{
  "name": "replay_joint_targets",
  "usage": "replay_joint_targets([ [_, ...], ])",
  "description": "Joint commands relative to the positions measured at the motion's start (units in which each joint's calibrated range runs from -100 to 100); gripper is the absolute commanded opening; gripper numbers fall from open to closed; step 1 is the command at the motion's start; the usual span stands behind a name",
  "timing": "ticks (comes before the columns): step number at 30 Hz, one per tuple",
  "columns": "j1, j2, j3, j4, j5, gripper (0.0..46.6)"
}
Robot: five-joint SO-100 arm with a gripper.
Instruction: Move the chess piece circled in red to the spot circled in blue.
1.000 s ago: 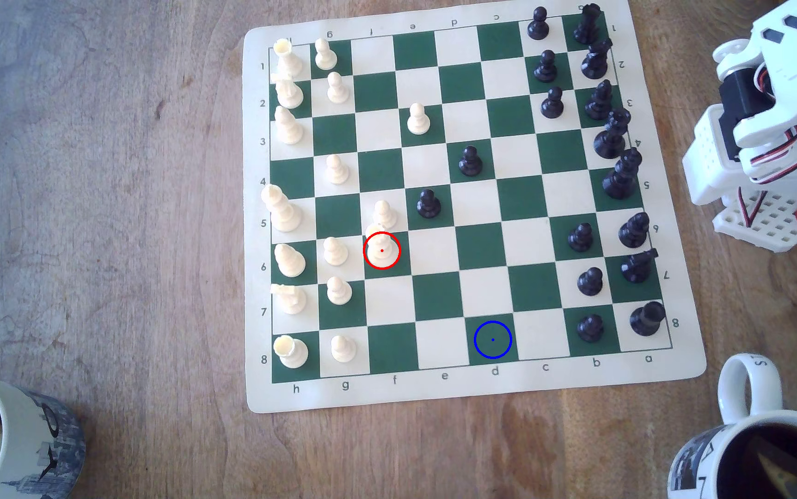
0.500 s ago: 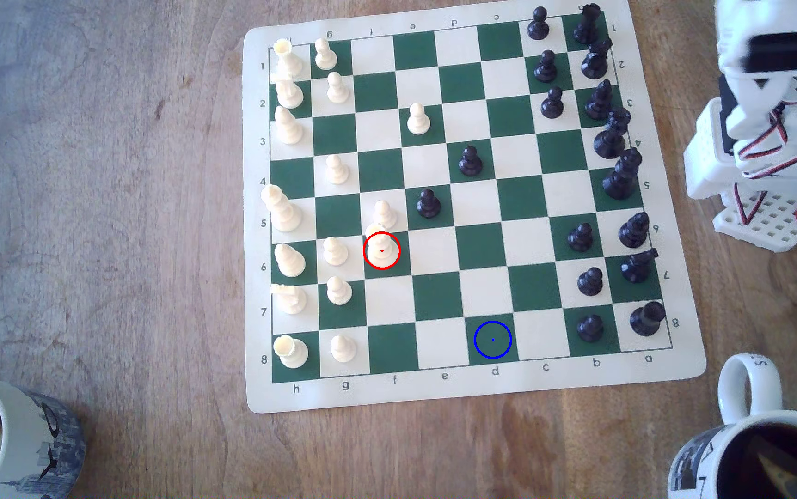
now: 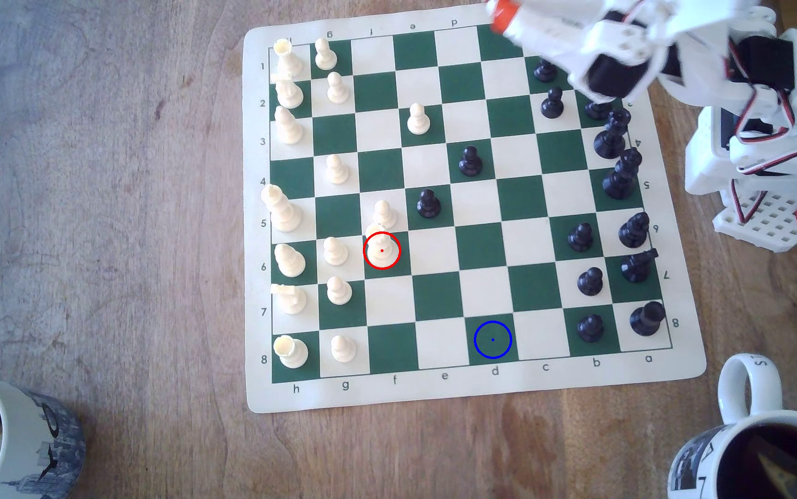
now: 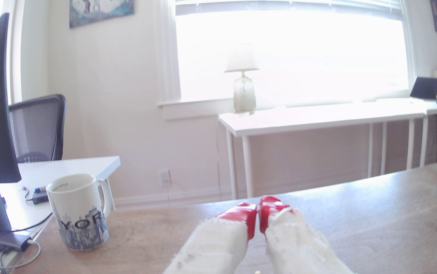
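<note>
One end effector (image 4: 258,214), its red-tipped jaws nearly closed and empty, hangs blurred at the exterior view's upper right. The chess piece circled in red (image 3: 381,250) stands well apart from the spot circled in blue (image 3: 492,339)

A: Where is the piece (image 3: 381,249)?

B: On a dark green square in the row marked 6, column f, toward the exterior view's left half of the board (image 3: 440,391). A thin red ring with a red dot overlies it.

A: What does it look like?

B: Cream-white plastic, with a broad round base and a blunt rounded top. It stands upright.

A: And the spot (image 3: 492,339)?

B: A dark green square in the row marked 8, column d, on the board's near edge. A thin blue ring with a blue centre dot marks it. It lies well apart from the piece, toward the exterior view's right.
</note>
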Motion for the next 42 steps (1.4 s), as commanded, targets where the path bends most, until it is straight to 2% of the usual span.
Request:
replay_joint_targets([
  [1,-2.7,9.3,-12.6,8.9,0.0,0.2],
  [2,-3.6,10.7,-14.6,11.2,0.0,0.2],
  [3,-4.2,15.0,-19.3,15.8,1.3,0.2],
  [6,-4.5,21.6,-25.2,18.3,1.9,0.2],
  [8,-4.4,26.9,-29.6,22.2,3.5,0.3],
  [11,-6.5,33.1,-35.6,29.5,3.5,0.3],
  [14,-7.4,39.8,-42.2,33.2,2.3,0.3],
  [20,-9.9,56.2,-60.8,41.1,-2.3,0.4],
  [23,-10.5,63.7,-67.8,42.5,-4.2,2.6],
  [29,-12.8,71.9,-70.2,41.3,-5.7,7.8],
  [42,-15.0,87.1,-78.6,39.8,-6.7,10.1],
])
